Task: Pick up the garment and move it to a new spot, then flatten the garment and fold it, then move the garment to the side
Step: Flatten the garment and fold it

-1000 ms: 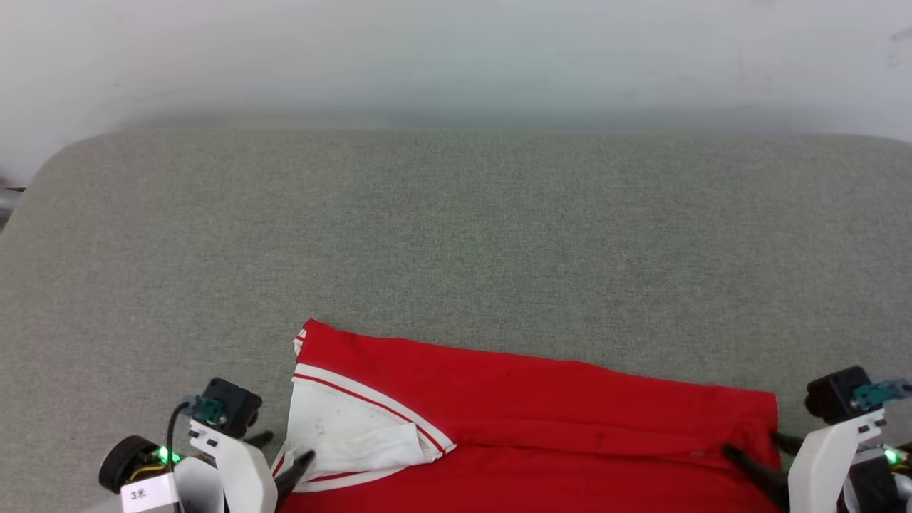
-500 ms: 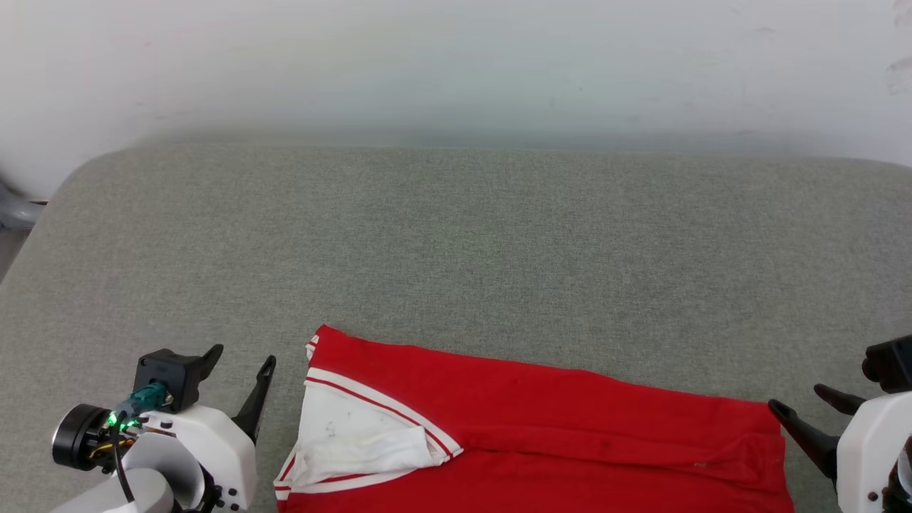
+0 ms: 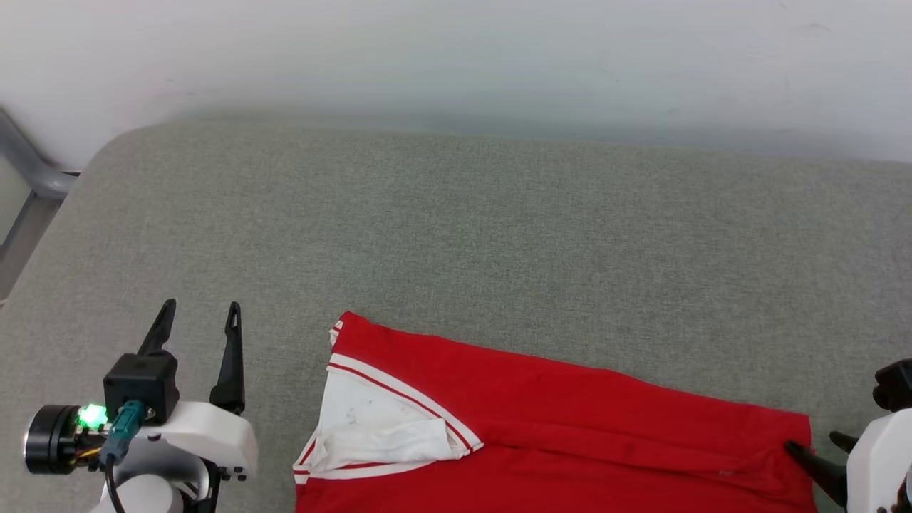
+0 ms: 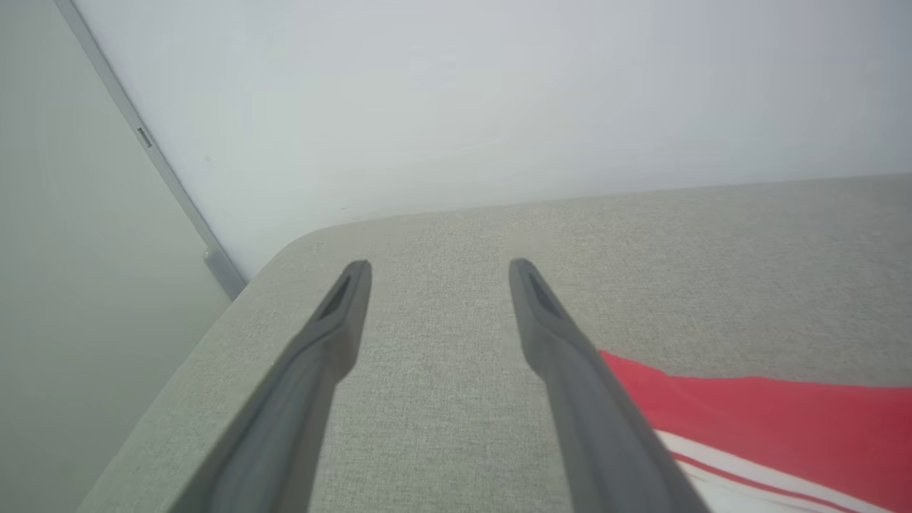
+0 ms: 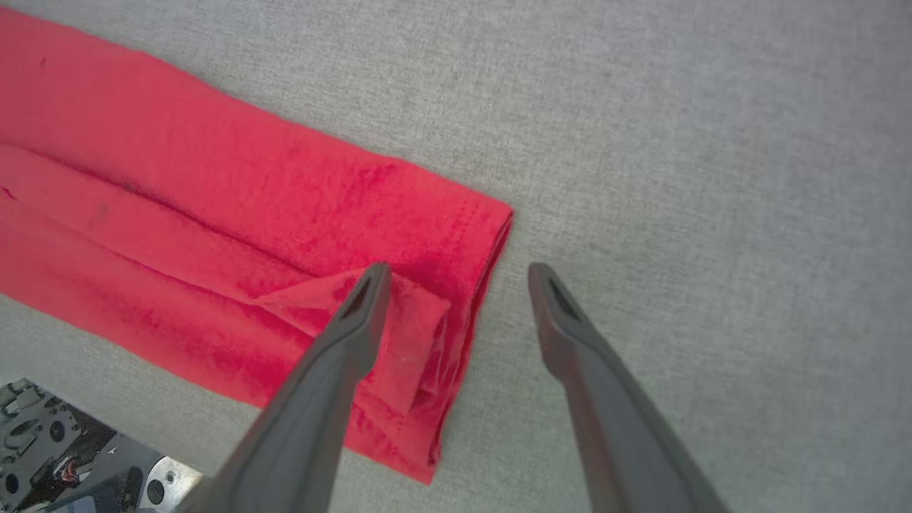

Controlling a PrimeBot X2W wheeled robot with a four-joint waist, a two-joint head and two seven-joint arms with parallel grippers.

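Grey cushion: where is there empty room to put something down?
Biggest bare patch: the grey cushion between the wall and the far edge of the garment. A narrow strip lies between the left claw and the white sleeve. Crowded near the robot: the garment, with the right claw at its hem.

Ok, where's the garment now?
In the head view the garment lies folded on the near side of the grey cushion, sleeve end nearer the left gripper, hem end by the right gripper.
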